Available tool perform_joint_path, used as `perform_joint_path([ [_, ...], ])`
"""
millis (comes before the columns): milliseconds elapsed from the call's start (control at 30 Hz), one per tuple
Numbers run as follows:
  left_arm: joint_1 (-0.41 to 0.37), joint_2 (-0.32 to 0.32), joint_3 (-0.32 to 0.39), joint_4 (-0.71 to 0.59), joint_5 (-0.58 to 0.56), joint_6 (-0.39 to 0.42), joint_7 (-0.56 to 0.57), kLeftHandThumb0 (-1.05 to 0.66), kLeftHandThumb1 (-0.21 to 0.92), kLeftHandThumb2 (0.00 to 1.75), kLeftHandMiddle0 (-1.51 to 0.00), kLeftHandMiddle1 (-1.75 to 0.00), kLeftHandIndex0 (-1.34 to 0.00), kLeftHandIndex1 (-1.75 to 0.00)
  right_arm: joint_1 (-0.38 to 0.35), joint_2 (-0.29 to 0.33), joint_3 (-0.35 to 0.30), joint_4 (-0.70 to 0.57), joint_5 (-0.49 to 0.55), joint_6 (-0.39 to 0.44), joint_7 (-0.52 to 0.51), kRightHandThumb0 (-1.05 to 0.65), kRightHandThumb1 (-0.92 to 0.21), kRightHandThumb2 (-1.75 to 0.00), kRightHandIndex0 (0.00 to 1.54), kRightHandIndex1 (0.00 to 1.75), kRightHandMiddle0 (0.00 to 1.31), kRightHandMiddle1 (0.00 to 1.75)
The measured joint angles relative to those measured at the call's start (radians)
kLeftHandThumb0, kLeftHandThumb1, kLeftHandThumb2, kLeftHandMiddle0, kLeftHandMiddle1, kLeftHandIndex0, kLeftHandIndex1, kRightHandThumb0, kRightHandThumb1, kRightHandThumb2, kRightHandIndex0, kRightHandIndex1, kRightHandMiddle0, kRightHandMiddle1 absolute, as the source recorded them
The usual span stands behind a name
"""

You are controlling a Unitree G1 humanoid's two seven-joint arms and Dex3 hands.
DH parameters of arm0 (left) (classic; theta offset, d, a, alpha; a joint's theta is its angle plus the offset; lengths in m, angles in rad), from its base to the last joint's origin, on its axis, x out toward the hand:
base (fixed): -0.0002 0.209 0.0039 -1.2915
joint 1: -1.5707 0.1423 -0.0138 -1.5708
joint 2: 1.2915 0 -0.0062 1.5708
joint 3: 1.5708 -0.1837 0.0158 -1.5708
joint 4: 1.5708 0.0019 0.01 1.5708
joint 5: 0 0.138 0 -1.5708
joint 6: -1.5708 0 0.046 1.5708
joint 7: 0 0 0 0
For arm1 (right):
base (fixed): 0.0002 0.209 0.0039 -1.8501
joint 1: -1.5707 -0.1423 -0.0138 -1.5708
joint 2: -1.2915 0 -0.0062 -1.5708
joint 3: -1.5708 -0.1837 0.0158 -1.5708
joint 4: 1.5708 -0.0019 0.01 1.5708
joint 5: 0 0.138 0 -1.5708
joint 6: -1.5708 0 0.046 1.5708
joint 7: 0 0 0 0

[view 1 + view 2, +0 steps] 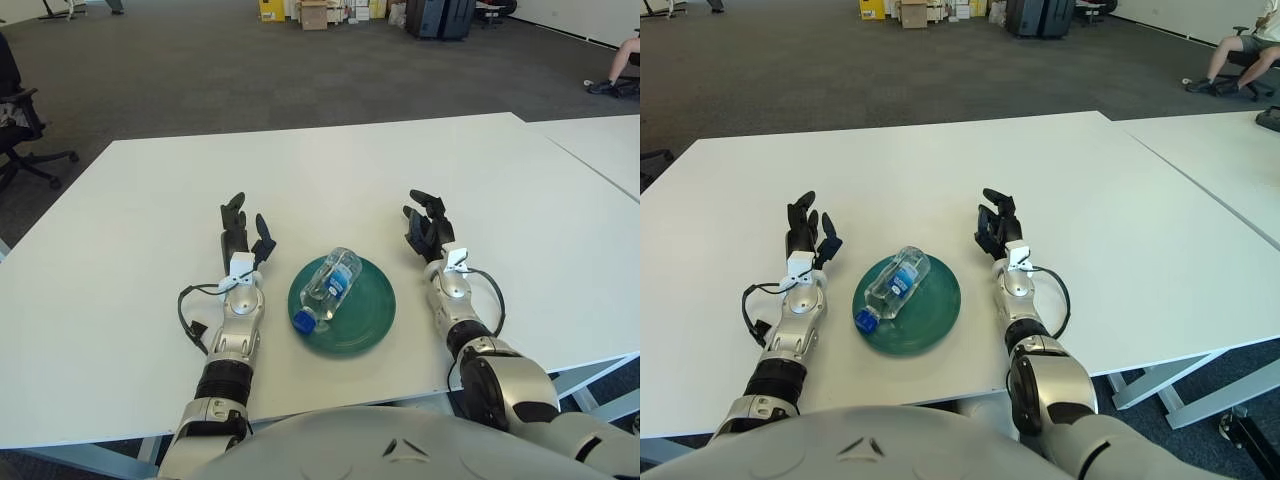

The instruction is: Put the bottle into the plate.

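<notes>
A clear plastic bottle (328,288) with a blue cap and blue label lies on its side in a dark green plate (372,310) on the white table. My left hand (243,237) is just left of the plate, fingers spread and empty. My right hand (426,225) is just right of the plate, fingers spread and empty. Neither hand touches the bottle or the plate.
The white table (320,170) stretches far ahead of the plate. A second white table (600,140) adjoins at the right. An office chair (20,130) stands on the floor at the far left, and boxes (313,12) stand at the back.
</notes>
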Motion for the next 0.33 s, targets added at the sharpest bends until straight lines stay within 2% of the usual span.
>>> perform_joint_path([
  [333, -0.002, 0.000, 0.003, 0.000, -0.017, 0.006, -0.025, -0.81, 0.92, 0.84, -0.38, -0.01, 0.00, -0.81, 0.042, 0.010, 0.000, -0.090, 0.015, 0.021, 0.039, -0.68, -0.92, -0.72, 0.33, 0.32, 0.00, 0.87],
])
